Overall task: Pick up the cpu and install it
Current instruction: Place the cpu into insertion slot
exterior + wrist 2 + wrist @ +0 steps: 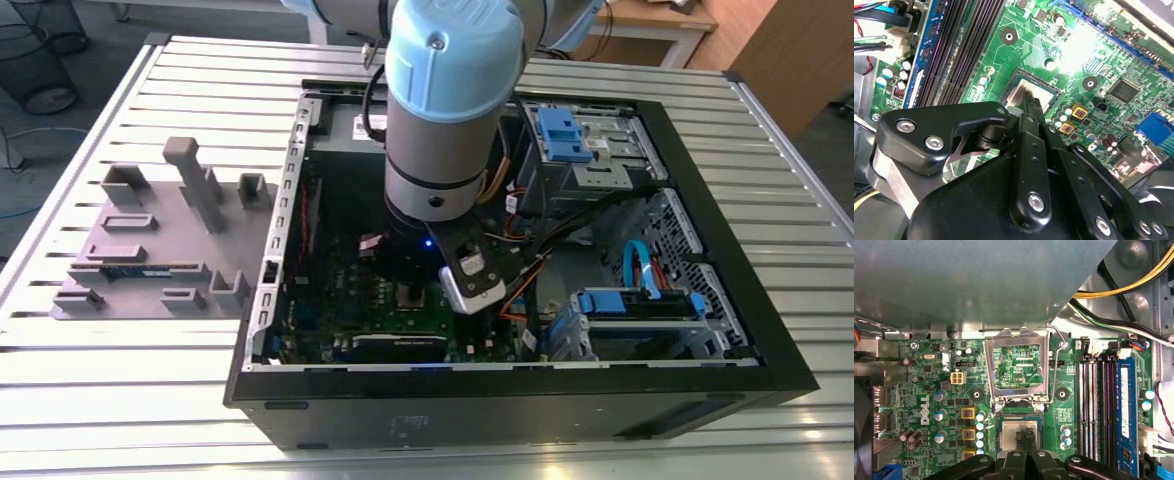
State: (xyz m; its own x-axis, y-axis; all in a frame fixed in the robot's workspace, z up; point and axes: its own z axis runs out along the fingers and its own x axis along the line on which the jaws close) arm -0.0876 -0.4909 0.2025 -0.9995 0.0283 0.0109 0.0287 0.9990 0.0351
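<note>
The cpu (1010, 432) is a small silver square lying flat in the motherboard socket, and it also shows as the shiny cpu (1021, 89) in the second wrist view. My gripper (1026, 436) hangs right over its middle with the two black fingers closed together; the tips of the gripper (1031, 102) sit at or just above the chip's top. Nothing shows between the fingers. The metal socket frame (988, 365) stands flipped open beside the socket. In the exterior view the arm (447, 100) reaches down into the open computer case (534, 385).
Memory slots (1094, 405) and a blue memory stick (1124, 405) run alongside the socket. Cables (1124, 290) cross near the case wall. On the exterior view's left, a grey tray (160, 250) rests on the slatted table (107, 400). Blue drive bays (567, 135) fill the case's far corner.
</note>
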